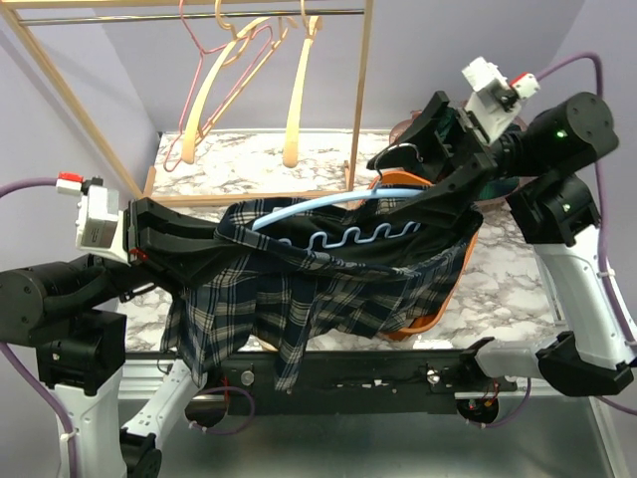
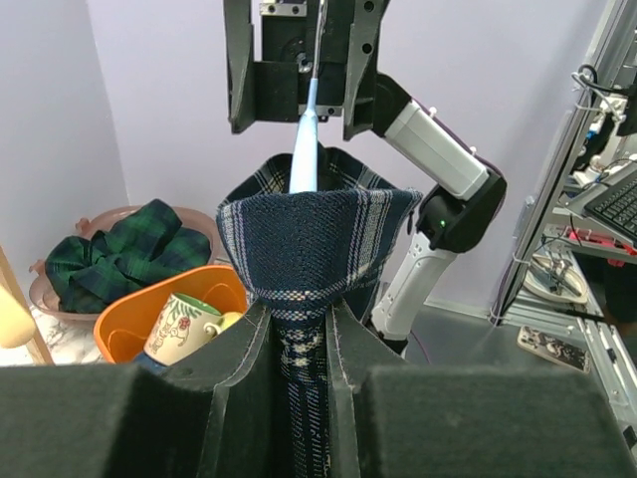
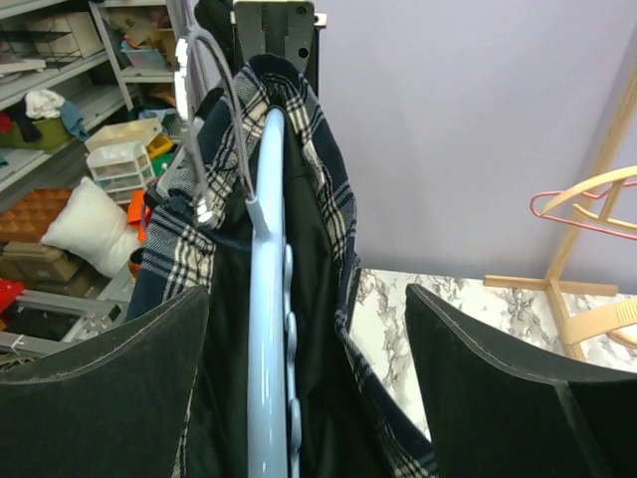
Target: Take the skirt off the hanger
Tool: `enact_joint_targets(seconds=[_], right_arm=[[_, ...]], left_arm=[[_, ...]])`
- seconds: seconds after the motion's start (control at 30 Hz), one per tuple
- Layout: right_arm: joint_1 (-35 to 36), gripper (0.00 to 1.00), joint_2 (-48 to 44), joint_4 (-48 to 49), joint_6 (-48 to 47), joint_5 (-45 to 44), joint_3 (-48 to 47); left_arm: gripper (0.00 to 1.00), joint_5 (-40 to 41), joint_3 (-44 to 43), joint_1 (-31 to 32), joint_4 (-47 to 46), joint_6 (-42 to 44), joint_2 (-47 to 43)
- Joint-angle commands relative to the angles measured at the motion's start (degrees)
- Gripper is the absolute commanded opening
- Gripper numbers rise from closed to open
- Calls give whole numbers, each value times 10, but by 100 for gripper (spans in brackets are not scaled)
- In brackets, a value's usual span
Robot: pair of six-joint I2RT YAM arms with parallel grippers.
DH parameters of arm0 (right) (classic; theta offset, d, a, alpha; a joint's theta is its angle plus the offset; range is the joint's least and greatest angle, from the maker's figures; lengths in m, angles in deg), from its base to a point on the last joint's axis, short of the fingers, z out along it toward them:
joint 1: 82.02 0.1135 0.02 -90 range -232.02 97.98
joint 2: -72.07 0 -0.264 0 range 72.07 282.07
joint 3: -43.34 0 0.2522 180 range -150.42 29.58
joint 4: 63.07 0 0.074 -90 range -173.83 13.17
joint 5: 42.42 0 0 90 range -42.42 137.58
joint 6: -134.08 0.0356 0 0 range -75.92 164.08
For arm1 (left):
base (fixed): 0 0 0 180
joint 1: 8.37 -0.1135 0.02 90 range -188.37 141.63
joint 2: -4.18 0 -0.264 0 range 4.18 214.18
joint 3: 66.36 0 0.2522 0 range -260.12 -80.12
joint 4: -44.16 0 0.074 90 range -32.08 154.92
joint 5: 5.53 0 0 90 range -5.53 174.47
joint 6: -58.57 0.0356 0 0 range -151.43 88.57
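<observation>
I am mid-task: the skirt [image 1: 299,289] is not yet off the hanger [image 1: 328,204]. It hangs in the air between my two arms, above the counter [image 1: 498,279], with its hem drooping over the near edge. The blue hanger runs inside the waistband.

My left fingers [image 1: 199,234] are narrow and pinch one end of the waistband; the left wrist view shows the plaid cloth clamped between them. My right fingers [image 1: 413,174] stand wide at the other end. The hanger and the cloth around it lie between them unclamped, and the grey hook [image 3: 214,119] is off to one side.

I judge this to be the separating step. Next, my right fingers need to close on the hanger alone, not on the plaid, and draw it out of the waistband while my left keeps the cloth pinned. The notches along the hanger's edge could snag the fabric, so the pull should run along the hanger's length.

By count:
- one skirt
- one blue hanger
- at least three spare hangers on the rack [image 1: 363,100]
- one orange bowl [image 2: 149,309] holding one mug [image 2: 184,324]
- one other plaid garment [image 2: 119,249] in a pink bowl
</observation>
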Motion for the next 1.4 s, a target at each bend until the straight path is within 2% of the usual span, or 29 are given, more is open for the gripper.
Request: enact_joint_targets(seconds=[0.0,0.1,0.13,0.17,0.23,0.27,0.33,0.37,0.47,0.5,0.57,0.6,0.7,0.83,0.9,1.07,1.13,1.17,1.2,1.3,1.37], right_arm=[[35,84,31,-33,-33,-43,-18],[49,81,42,-37,-34,-56,-29],[52,76,43,-41,-37,-61,-33],[58,61,45,-52,-41,-72,-37],[59,43,40,-52,-48,-87,-32],[59,22,36,-42,-48,-92,-28],[59,1,24,-26,-46,-108,-18],[58,1,20,-13,-44,-116,-16],[59,1,7,-17,-48,-137,-29],[59,1,2,-21,-60,-150,-33],[59,1,-14,-34,-75,-155,-43],[59,1,-19,-45,-97,-173,-48],[58,1,-26,-82,-120,-186,-72],[58,1,-37,-76,-110,-178,-69],[58,1,-51,-62,-108,-186,-61],[58,1,-57,-68,-106,-180,-80],[58,1,-61,-73,-110,-188,-86],[58,1,-62,-82,-114,-194,-95],[58,1,-63,-88,-127,-211,-98],[58,1,-72,-108,-153,-274,-103],[58,1,-91,-105,-162,-313,-96]], left_arm=[[0,17,-24,-1,-60,-4,19],[0,17,-22,-1,-61,-3,26],[0,17,-21,-1,-61,-5,27],[0,17,-18,-1,-68,-6,28],[0,17,-14,-1,-69,-6,29],[0,17,-14,-1,-68,-5,29],[0,17,-15,-1,-68,-1,30],[0,17,-17,-1,-61,3,31],[39,-2,-27,-1,-26,47,33],[58,-7,-27,-1,-12,66,30],[71,-20,-23,-1,14,119,18],[83,-22,-13,-1,18,132,12],[96,-6,-11,-1,50,179,-5],[99,-19,-23,-1,76,208,-3],[99,3,-42,-1,126,245,4],[96,56,-49,-2,193,291,13],[83,66,-52,-1,206,305,16],[74,68,-54,-1,215,310,19],[45,75,-56,-1,220,315,18],[0,120,-64,-1,231,324,17],[0,166,-77,-1,243,325,18]])
